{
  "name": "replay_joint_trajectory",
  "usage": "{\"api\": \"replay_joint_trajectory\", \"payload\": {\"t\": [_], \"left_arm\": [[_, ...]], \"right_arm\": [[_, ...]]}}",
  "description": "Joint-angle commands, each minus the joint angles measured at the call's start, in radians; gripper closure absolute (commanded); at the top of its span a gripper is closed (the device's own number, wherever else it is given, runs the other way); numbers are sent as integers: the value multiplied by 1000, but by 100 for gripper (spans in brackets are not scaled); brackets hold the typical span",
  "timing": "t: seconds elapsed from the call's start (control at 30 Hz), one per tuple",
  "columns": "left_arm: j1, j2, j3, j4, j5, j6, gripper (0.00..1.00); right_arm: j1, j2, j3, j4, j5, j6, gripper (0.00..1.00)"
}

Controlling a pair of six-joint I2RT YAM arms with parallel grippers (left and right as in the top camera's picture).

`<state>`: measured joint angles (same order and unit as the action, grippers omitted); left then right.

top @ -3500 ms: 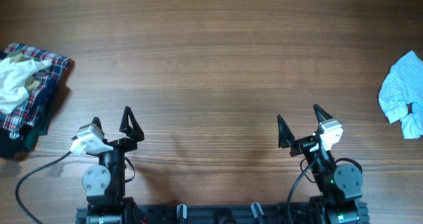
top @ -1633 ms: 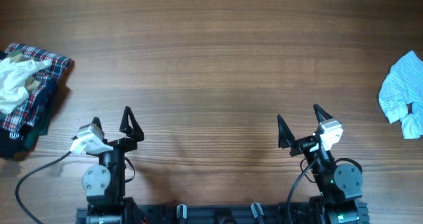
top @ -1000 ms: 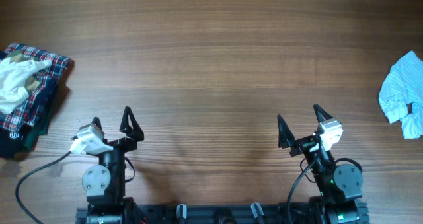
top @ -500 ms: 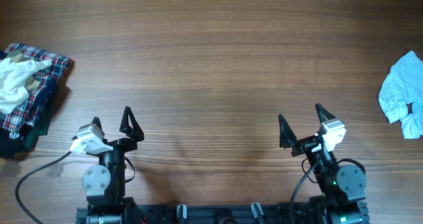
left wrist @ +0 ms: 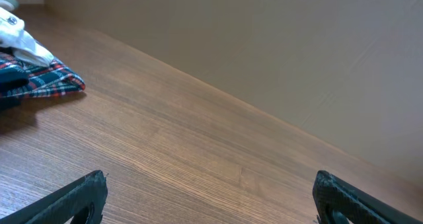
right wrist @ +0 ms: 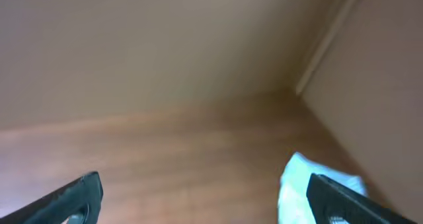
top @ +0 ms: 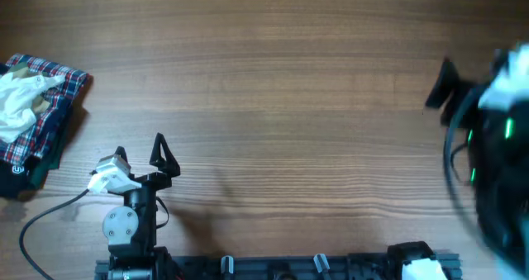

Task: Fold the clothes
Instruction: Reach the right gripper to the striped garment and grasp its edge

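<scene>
Folding looks unstarted. The crumpled pale-blue shirt (right wrist: 314, 191) lies at the counter's (top: 273, 82) right edge, with the right gripper (right wrist: 205, 184) near it, spread wide and empty. The left gripper (top: 139, 145) sits parted and empty by the front edge. Plaid clothes (top: 45, 106) are heaped at the left edge.

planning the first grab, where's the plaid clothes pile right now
Overhead view: the plaid clothes pile lies at the far left edge of the table, a white garment on top.

Overhead camera straight down on table (top: 264, 82), left wrist camera low behind left gripper (left wrist: 209, 181), plaid pile (left wrist: 46, 85) ahead-left, shared with overhead, right wrist camera blurred, blue garment (right wrist: 310, 184) ahead-right.
</scene>
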<state>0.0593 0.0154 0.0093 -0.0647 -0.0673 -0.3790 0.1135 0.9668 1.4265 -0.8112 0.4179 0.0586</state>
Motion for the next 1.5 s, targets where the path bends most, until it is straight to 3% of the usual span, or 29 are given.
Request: {"api": "replay_joint_trajectory", "payload": {"t": [0.0,0.17,0.33,0.4,0.53,0.67,0.77,1.03,1.3,1.33,1.4,1.43,1.47], "left_arm": [[5,-3,-4,0,-13,9,0],[5,-3,-4,0,-13,9,0],[5,-3,-4,0,-13,9,0],[5,-3,-4,0,-13,9,0],[5,-3,-4,0,-13,9,0],[5,-3,-4,0,-13,9,0],[5,-3,-4,0,-13,9,0],[5,-3,-4,0,-13,9,0],[5,-3,-4,0,-13,9,0],[5,-3,-4,0,-13,9,0],[5,-3,-4,0,-13,9,0],[5,-3,-4,0,-13,9,0],[5,-3,-4,0,-13,9,0]], "right_arm": [[-161,239,252,-136,-36,-30,0],[-581,557,439,-173,-394,-30,0],[-694,668,437,-85,-333,-60,0],[-729,735,437,-26,-332,-50,7],[-783,914,437,40,-345,43,15],[-786,1109,437,145,-401,51,15],[-780,1249,437,226,-401,185,16],[-755,1371,434,359,-407,289,18],[-739,1489,432,367,-328,308,19],[-738,1497,432,364,-328,307,23],[-738,1494,433,362,-332,284,53],[-738,1491,434,361,-336,248,72],[-738,1490,434,355,-335,218,76]]}}
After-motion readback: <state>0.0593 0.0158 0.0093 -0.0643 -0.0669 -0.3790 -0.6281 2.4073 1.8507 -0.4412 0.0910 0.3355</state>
